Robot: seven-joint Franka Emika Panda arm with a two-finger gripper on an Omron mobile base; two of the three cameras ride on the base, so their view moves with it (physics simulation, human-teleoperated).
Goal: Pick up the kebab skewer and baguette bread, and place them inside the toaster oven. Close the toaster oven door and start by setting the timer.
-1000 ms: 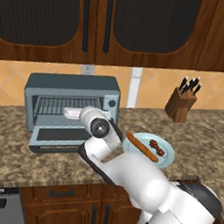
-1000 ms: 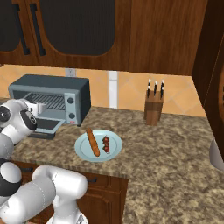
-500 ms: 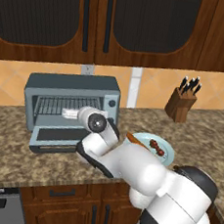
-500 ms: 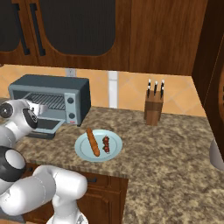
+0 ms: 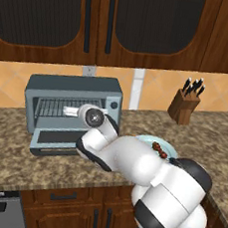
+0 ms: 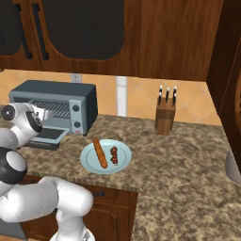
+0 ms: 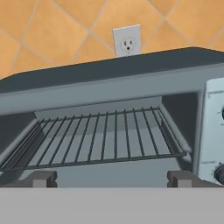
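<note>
The toaster oven (image 5: 73,89) stands on the counter, and its door (image 5: 55,138) is dropped open and lies flat in front of it. In the hand view the wire rack (image 7: 96,140) is bare. My gripper (image 7: 111,179) is open and empty, level with the oven's mouth just above the door, and it points inward (image 5: 70,112). The baguette bread (image 6: 99,152) and the kebab skewer (image 6: 113,156) lie side by side on a light blue plate (image 6: 123,151), to the right of the oven. In the left base view my arm covers the bread, and the skewer (image 5: 159,150) peeks out.
A knife block (image 6: 165,120) stands at the back right of the counter. The oven's knob panel (image 7: 215,127) is to the right of the opening. A wall outlet (image 7: 127,41) sits above the oven. Dark wood cabinets (image 5: 97,19) hang overhead.
My hand has risen a little and moved left toward the oven's opening. The arm's bulk has swung across the plate in the left base view. The gripper stays open.
</note>
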